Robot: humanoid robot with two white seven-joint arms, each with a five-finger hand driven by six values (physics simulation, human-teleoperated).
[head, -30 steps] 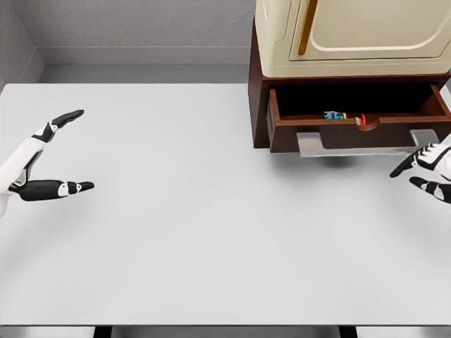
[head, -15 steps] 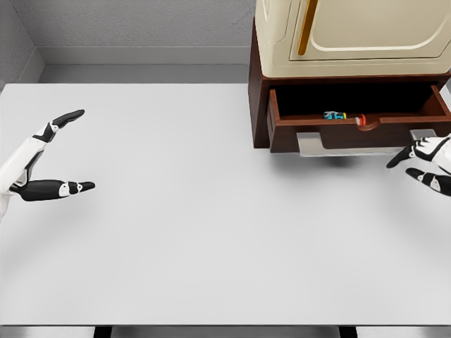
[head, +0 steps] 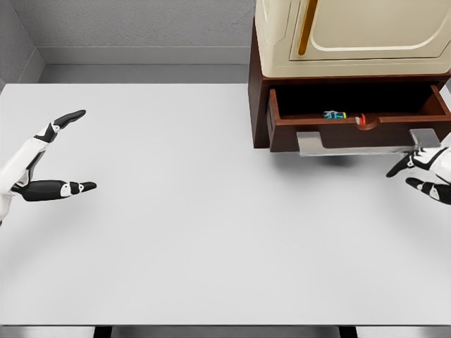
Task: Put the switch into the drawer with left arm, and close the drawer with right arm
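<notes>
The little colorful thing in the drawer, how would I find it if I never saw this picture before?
Look at the brown cabinet at the table's back right, under the cream box. Its drawer is pulled open. Inside, just behind the front panel, sits the switch, small with blue and yellow on it, left of a red bit.

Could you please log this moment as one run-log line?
switch: in drawer | drawer: open | left hand: open, idle | right hand: open, near handle
</notes>
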